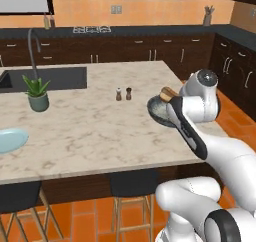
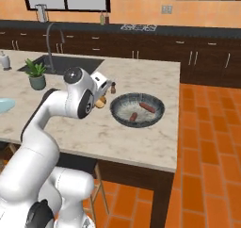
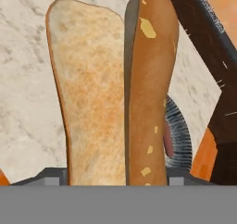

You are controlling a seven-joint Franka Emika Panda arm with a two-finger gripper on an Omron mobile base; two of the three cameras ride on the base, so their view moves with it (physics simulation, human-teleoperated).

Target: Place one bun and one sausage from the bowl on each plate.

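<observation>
So the gripper (image 2: 100, 101) is clamped on a bun (image 3: 113, 93), split lengthwise, with the pale cut face and the brown crust both seen right up close in the hand view. From the right base view the bun is held up off the desk (image 2: 141, 76), just left of the bowl (image 2: 137, 110), beside the salt and pepper shakers (image 1: 123, 93).

In the bowl, two sausages (image 2: 147, 108) are left lying on the pale lining, one near the middle and one toward the near rim. No other bun can be made out in there, though part of the bowl is hidden by the arm in the left view.

The blue plate (image 1: 10, 140) is seen well away at the far left edge of the desk, and nothing is spotted on it. The wooden plate isn't something that can be commented on from here.

Progress-wise, it's judged as early days: one bun is picked up but not yet delivered, no plate is visibly loaded, and both sausages remain to be moved. A long carry across the desk past the potted plant (image 1: 37, 94) is probably needed.
</observation>
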